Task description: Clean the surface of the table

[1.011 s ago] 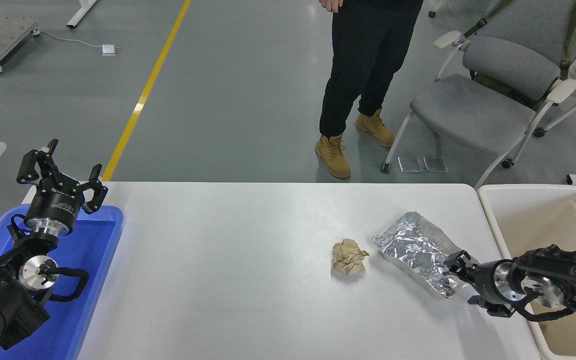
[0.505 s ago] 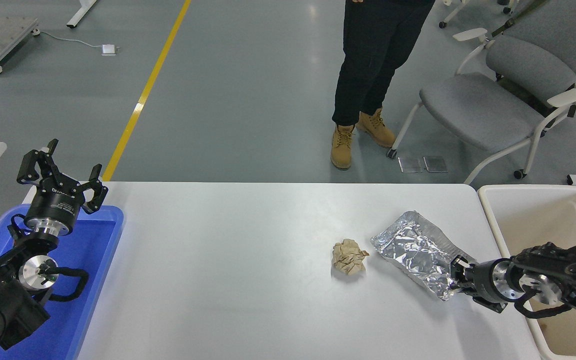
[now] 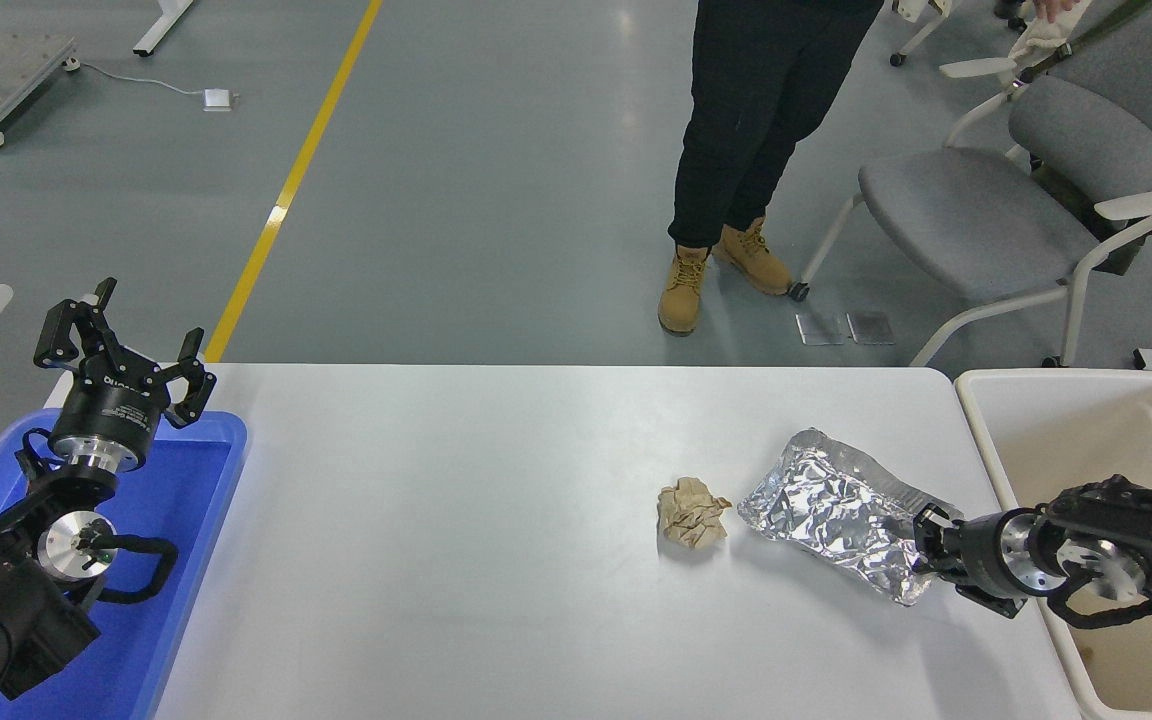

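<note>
Two pieces of litter are lying on the table surface (image 3: 496, 560): one crumpled silver foil bag (image 3: 834, 508) and one ball of crumpled brown paper (image 3: 691, 512), the paper sitting just beside the bag's left end without clearly touching it. Two containers are flanking the tabletop, one blue tray (image 3: 176, 520) at its left edge and one cream-white bin (image 3: 1066, 420) at its right edge. One person (image 3: 746, 150) in dark trousers and tan boots is standing on the floor beyond the far side, next to one grey chair (image 3: 976, 210).

The right gripper (image 3: 926, 548) is reaching in low from the right edge, over the bin's near wall, and its fingers are pinching closed on the near right corner of the foil bag; the rest of the bag is resting on the tabletop and stretching away to the upper left. The white tabletop is spreading out to the left of this gripper and lying directly beneath it, with the wide middle and left portion bare.

The left gripper (image 3: 126, 345) is sitting parked over the far corner of the blue tray, its fingers spread apart and holding nothing
</note>
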